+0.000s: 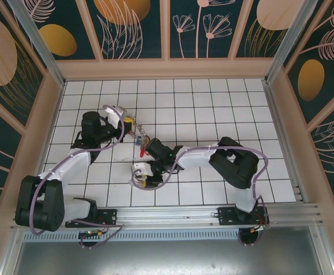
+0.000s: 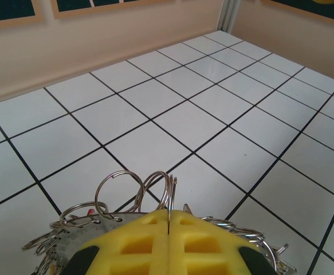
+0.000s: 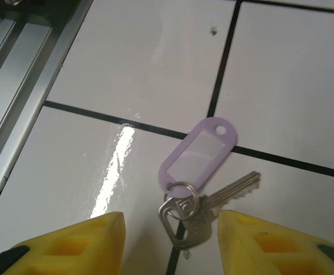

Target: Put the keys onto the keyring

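My left gripper [image 2: 168, 215] is shut, with the thin wire of the keyring [image 2: 168, 192] pinched edge-on between its yellow fingers [image 2: 138, 240]. Several small split rings [image 2: 116, 192] and keys hang in a bunch around it. From above, that left gripper [image 1: 130, 123] sits mid-left on the tiled floor, and the bunch [image 1: 140, 137] with a red tag [image 1: 142, 152] trails from it. My right gripper [image 3: 169, 220] is open, low over a silver key [image 3: 235, 189] with a lilac tag [image 3: 198, 152] lying flat on the tiles. The key's head lies between the two fingers, touching neither. The right gripper [image 1: 142, 176] is just below the bunch.
An aluminium rail [image 3: 18, 86] runs along the floor's near edge, left of the lilac-tagged key; from above it is the rail [image 1: 172, 216] carrying both arm bases. Beige walls [image 2: 98, 46] enclose the tiled floor [image 1: 212, 109] at the back, left and right.
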Motion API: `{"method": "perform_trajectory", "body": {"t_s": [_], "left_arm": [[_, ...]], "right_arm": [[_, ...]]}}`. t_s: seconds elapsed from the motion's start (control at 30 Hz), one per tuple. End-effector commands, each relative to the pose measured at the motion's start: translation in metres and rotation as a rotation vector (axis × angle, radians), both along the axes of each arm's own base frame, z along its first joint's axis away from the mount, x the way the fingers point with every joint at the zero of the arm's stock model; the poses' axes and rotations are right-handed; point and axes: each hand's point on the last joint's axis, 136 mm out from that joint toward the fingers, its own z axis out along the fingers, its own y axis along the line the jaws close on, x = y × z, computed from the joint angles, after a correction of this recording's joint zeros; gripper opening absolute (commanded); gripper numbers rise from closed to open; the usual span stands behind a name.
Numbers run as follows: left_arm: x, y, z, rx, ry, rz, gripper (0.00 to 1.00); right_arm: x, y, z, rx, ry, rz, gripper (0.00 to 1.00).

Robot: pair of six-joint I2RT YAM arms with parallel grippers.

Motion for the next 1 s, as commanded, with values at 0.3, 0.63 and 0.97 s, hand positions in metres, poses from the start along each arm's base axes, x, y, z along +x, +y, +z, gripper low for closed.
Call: {"method": "perform_trajectory", "body": {"t_s": [0.3, 0.63, 0.97], "left_arm": [[0.007, 0.001, 0.014, -0.027, -0.038, 0.007, 0.00], [0.007, 0.001, 0.014, -0.027, -0.035, 0.006, 0.00], [0.007, 0.002, 0.015, -0.024, -0.038, 0.011, 0.00]], "right_arm": [[-0.013, 0.007, -0.016, -0.103, 0.057, 0.075, 0.44], [-0.008, 0.019, -0.016, -0.115, 0.055, 0.035, 0.42], [0.002, 0.035, -0.027, -0.132, -0.079, -0.099, 0.27]]}}
